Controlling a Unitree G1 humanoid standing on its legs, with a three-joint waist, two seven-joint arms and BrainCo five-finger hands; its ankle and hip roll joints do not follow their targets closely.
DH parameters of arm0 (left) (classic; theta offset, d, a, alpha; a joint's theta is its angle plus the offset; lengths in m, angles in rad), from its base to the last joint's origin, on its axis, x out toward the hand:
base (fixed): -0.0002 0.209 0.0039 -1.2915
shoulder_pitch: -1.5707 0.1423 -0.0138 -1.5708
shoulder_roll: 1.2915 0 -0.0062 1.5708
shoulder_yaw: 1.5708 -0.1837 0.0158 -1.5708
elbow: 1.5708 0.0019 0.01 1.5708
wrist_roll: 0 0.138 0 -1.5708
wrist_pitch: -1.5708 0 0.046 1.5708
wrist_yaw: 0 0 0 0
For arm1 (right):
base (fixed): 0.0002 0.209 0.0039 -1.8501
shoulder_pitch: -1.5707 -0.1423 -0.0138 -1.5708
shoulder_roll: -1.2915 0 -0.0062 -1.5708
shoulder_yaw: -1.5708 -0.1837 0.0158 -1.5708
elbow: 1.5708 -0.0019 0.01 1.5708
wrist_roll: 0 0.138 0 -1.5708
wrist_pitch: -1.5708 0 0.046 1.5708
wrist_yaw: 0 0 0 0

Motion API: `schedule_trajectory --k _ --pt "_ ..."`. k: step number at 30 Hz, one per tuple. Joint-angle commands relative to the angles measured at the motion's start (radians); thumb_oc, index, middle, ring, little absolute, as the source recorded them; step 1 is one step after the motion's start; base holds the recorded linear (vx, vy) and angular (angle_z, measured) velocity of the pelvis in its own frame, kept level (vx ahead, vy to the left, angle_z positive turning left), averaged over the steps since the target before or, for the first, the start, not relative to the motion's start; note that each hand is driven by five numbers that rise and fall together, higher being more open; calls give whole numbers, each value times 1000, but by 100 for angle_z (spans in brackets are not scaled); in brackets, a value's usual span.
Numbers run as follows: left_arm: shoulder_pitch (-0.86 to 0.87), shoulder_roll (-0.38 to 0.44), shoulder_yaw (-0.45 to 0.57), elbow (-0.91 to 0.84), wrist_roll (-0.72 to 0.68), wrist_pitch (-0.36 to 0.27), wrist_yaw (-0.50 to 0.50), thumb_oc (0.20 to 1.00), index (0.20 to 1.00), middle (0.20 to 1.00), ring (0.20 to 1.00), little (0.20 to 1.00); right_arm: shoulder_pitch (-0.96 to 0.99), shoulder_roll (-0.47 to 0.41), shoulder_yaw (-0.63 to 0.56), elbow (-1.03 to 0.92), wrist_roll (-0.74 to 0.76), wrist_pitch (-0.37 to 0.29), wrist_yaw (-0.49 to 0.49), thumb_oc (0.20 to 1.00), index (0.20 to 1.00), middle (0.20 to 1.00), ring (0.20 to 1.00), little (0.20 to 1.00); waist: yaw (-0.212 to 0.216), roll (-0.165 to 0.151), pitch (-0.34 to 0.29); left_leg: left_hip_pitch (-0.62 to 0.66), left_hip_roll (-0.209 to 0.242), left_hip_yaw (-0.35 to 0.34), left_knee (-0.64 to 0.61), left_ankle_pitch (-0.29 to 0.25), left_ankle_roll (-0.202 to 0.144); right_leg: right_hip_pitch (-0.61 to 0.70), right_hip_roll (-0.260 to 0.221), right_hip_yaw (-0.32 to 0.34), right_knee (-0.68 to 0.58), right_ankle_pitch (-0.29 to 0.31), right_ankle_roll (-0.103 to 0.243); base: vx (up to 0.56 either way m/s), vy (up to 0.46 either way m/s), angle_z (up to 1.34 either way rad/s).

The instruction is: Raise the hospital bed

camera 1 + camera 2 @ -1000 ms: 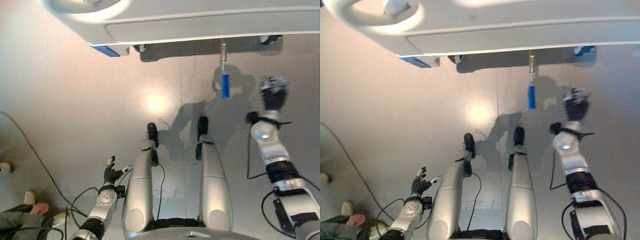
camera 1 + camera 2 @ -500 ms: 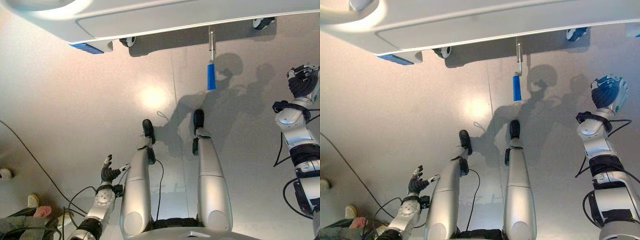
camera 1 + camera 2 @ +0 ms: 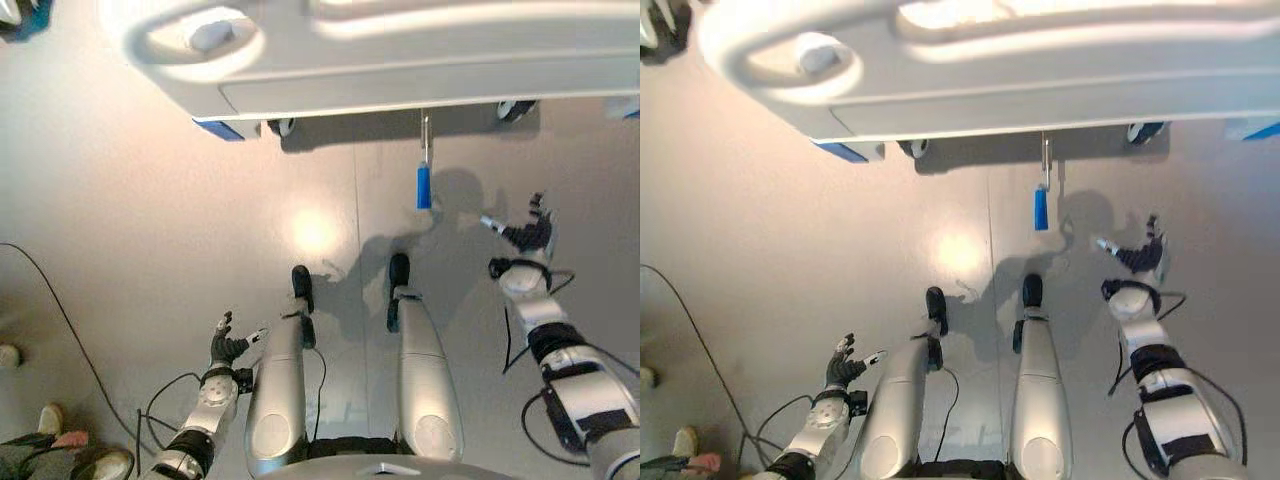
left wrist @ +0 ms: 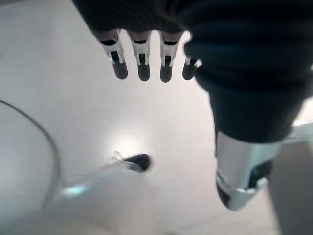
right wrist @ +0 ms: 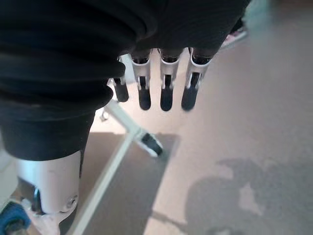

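**Right hand drops back beside bed crank**

The right hand (image 3: 527,232), raised higher half a second ago, now sits lower, right of the one blue-handled crank (image 3: 424,186), fingers spread and empty. That crank hangs below the hospital bed (image 3: 400,60) footboard, between two casters. The left hand (image 3: 226,346), well below the crank, stays relaxed, holding nothing.

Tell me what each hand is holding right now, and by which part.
Nothing is held. The right hand hangs open beside the blue crank handle under the hospital bed, not touching it; the left hand is open, low.
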Motion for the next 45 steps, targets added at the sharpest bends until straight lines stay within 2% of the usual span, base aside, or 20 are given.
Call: schedule_trajectory --k 1,2,7,11,12,13,16,24,32,45 --pt "20 -19 19 18 41 -3 -13 1000 1000 1000 1000 1000 34 -20 -24 -7 62 -22 41 1000 1000 1000 1000 1000 -27 12 -14 18 3 -35 19 48 -33 70 2 -10 -41 65 55 37 52 12" --pt "7 -18 17 42 70 5 -33 1000 1000 1000 1000 1000 63 15 -37 58 92 -16 84 1000 1000 1000 1000 1000 -27 6 -14 93 -1 -37 -6 44 -31 154 -2 -22 -75 72 60 44 50 9" --pt "-8 -8 11 90 177 20 -69 1000 1000 1000 1000 1000 153 86 -62 175 108 2 172 1000 1000 1000 1000 1000 -29 -15 -24 267 1 -41 -62 33 -28 346 -8 -43 -163 85 71 64 29 1" --pt "5 -5 18 123 232 27 -90 1000 1000 1000 1000 1000 234 146 -73 239 97 18 213 1000 1000 1000 1000 1000 -25 -32 -121 343 -1 -37 -120 29 -26 425 -10 -59 -232 95 79 84 13 1" --pt "6 -5 18 123 232 27 -90 1000 1000 1000 1000 1000 234 146 -73 239 97 18 213 1000 1000 1000 1000 1000 -25 -32 -120 345 -1 -37 -122 29 -26 428 -10 -59 -233 96 79 80 -1 1" --pt "16 0 26 132 242 27 -100 1000 1000 1000 1000 1000 272 160 -79 245 86 25 224 1000 1000 1000 1000 1000 -23 -42 -168 377 0 -38 -150 29 -25 460 -10 -66 -262 99 84 76 -4 3" --pt "35 3 46 134 255 22 -109 1000 1000 1000 1000 1000 314 191 -77 270 66 34 247 1000 1000 1000 1000 1000 -23 -58 -234 426 -2 -36 -201 33 -18 508 -8 -72 -309 108 90 79 1 8" --pt "70 3 74 163 304 22 -127 1000 1000 1000 1000 1000 415 251 -57 277 11 40 291 1000 1000 1000 1000 1000 -20 -89 -352 516 -2 -21 -279 35 -15 596 -13 -77 -389 130 102 58 14 1" --pt "87 -23 91 205 315 24 -133 1000 1000 1000 1000 1000 468 285 -48 278 45 25 337 1000 1000 1000 1000 1000 -24 -96 -401 556 -3 -18 -302 29 -10 638 -13 -69 -419 139 103 24 13 -1" --pt "91 -59 102 245 294 29 -132 1000 1000 1000 1000 1000 474 308 -36 247 85 -2 360 1000 1000 1000 1000 1000 -17 -95 -421 583 -5 -26 -290 7 -3 669 -14 -74 -405 124 104 14 9 0"
